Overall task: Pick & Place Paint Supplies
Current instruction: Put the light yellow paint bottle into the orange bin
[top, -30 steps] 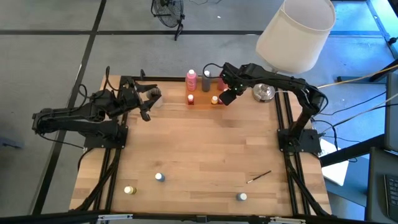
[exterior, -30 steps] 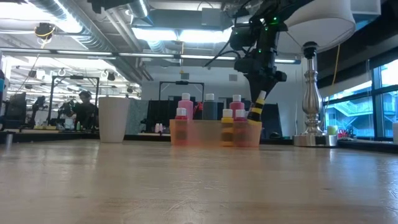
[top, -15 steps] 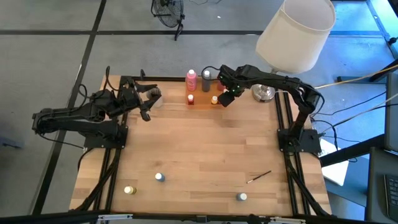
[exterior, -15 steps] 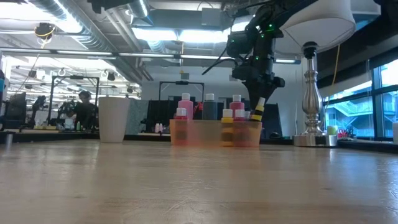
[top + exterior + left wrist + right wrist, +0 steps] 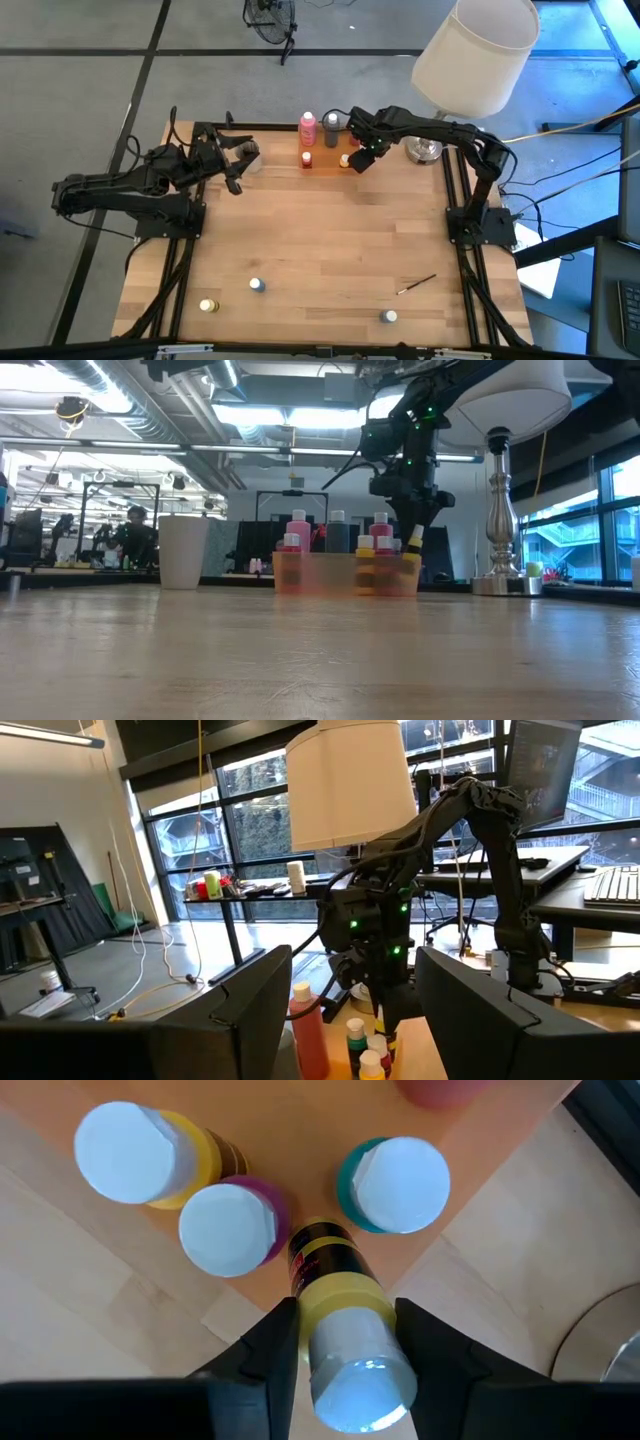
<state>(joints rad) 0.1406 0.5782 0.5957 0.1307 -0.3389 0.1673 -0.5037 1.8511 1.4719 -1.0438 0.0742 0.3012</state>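
Right wrist view: cylindrical yellow-banded pot (image 5: 345, 1330)

pink bottle (image 5: 440, 1088) cut off at the frame edge

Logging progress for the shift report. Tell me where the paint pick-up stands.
Done: three tall bottles and several small pots stand in the orange tray at the table's far edge.
In hand: the right gripper holds a yellow pot just above the tray's corner, beside the pots there.
Left: three small pots and a brush lie near the front edge. The left gripper waits open.
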